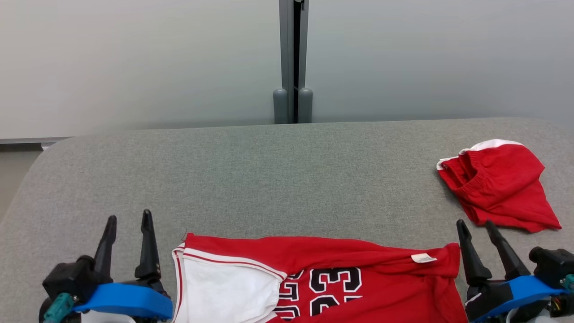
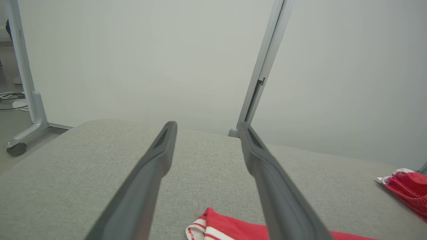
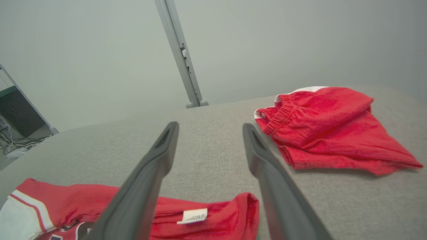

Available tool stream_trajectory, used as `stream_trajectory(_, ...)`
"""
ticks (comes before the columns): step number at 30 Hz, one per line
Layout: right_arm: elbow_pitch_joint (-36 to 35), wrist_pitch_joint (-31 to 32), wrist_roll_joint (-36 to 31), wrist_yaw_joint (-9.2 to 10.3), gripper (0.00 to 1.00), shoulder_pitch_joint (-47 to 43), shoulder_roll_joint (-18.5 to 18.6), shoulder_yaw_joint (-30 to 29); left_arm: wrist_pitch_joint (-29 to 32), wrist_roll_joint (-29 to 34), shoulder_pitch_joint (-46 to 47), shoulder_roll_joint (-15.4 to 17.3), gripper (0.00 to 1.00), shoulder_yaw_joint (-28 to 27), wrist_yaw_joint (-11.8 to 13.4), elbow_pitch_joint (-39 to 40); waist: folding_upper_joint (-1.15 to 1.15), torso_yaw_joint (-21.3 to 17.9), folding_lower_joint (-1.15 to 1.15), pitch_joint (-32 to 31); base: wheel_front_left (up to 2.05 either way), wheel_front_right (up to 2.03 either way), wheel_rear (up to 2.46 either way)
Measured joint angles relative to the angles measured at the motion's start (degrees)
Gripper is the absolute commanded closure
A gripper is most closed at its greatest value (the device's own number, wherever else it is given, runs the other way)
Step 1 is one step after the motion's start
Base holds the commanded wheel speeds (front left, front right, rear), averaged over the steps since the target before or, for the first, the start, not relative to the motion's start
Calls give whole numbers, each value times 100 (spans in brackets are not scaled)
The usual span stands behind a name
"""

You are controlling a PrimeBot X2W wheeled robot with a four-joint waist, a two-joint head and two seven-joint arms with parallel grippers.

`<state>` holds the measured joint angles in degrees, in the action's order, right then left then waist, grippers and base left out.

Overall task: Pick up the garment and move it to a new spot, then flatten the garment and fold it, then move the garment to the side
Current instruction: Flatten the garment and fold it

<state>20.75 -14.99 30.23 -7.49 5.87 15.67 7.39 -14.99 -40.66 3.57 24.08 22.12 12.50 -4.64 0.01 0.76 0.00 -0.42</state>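
Observation:
A red jersey [image 1: 323, 278] with white trim and black-and-white numbers lies at the near edge of the grey table [image 1: 269, 179], partly cut off by the bottom of the head view. Its corner with a white label [image 3: 195, 215] shows in the right wrist view, and its striped edge [image 2: 213, 226] in the left wrist view. My left gripper [image 1: 129, 220] hovers open just left of the jersey, with nothing between its fingers. Open and empty too, my right gripper [image 1: 475, 224] stands just right of the jersey.
A pair of red shorts [image 1: 497, 184] with a white waistband edge lies crumpled at the far right of the table [image 3: 333, 126]. A grey partition wall with a vertical post [image 1: 293, 63] stands behind the table. A wheeled stand [image 2: 23, 100] is off to the left.

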Motion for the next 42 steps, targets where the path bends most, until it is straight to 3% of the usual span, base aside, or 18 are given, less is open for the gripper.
stream_trajectory(6,178,0,-98,0,0,-54,-80,84,0,566,-229,-560,0,-275,-459,-261,0,-33,0,30,0,0,0)
stream_trajectory(13,567,244,-108,0,0,85,-32,240,0,918,-127,-793,0,-570,-851,-626,0,-74,0,65,0,0,0)
stream_trajectory(22,1388,1410,11,0,0,422,46,274,0,1205,-83,-1095,0,-745,-1154,-938,0,-43,0,102,0,0,0)
stream_trajectory(39,2561,2863,401,1,0,1077,-164,199,0,1491,81,-1341,0,-1074,-1484,-1360,-2,200,-1,261,0,0,0)
stream_trajectory(40,2529,2916,443,10,33,1078,-149,247,0,1499,81,-1359,0,-1085,-1490,-1377,-2,210,-1,264,0,0,0)
stream_trajectory(41,2497,2951,509,12,52,1070,-133,282,0,1502,81,-1373,0,-1102,-1502,-1391,-2,218,-1,268,0,0,0)
stream_trajectory(42,2443,2961,579,19,100,1052,-114,319,0,1505,80,-1382,0,-1121,-1510,-1403,-2,224,0,272,0,0,0)
